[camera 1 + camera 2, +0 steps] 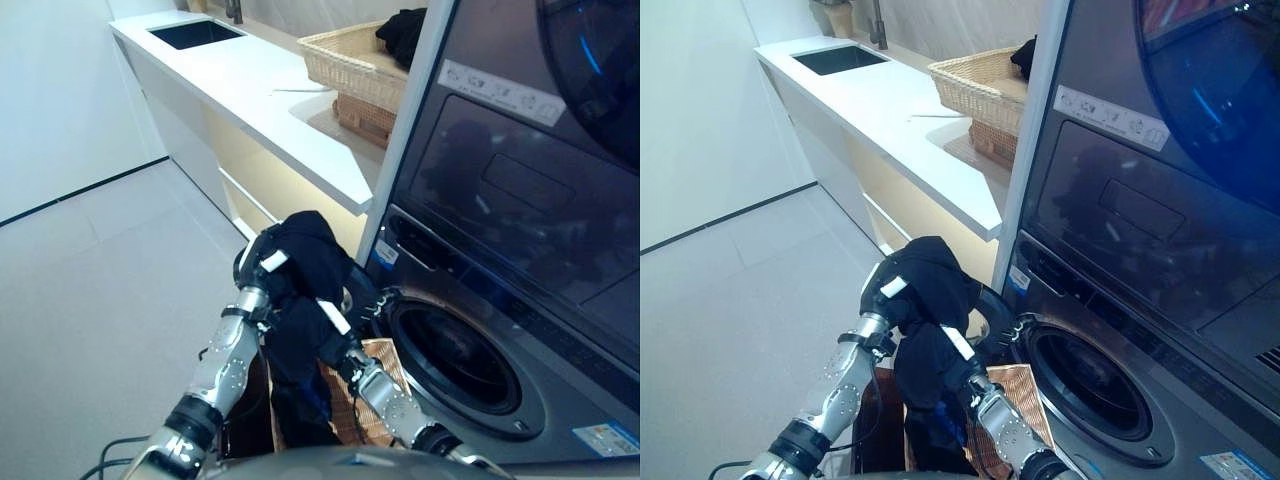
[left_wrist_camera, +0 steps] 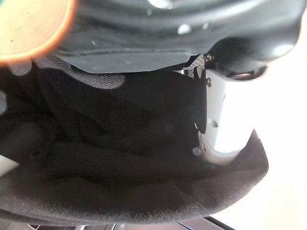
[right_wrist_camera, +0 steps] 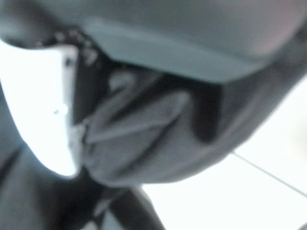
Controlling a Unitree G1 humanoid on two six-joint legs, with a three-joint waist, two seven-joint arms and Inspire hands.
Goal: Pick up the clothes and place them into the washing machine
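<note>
A black garment [image 1: 305, 290] hangs bunched between both hands, lifted above the wicker basket [image 1: 385, 365] and just left of the washing machine's round open drum [image 1: 455, 360]. My left hand [image 1: 262, 268] grips its upper left part, white thumb cover showing. My right hand [image 1: 335, 335] grips it lower down, nearer the drum. The cloth fills the left wrist view [image 2: 120, 158] beside the white thumb [image 2: 225, 129], and the right wrist view [image 3: 144, 143] too. Part of the garment trails down over the basket.
A white counter [image 1: 270, 100] with a dark sink [image 1: 195, 33] runs along the left of the machine. A second wicker basket [image 1: 350, 62] holding dark cloth [image 1: 402, 35] stands on it. Pale floor [image 1: 90, 290] lies to the left.
</note>
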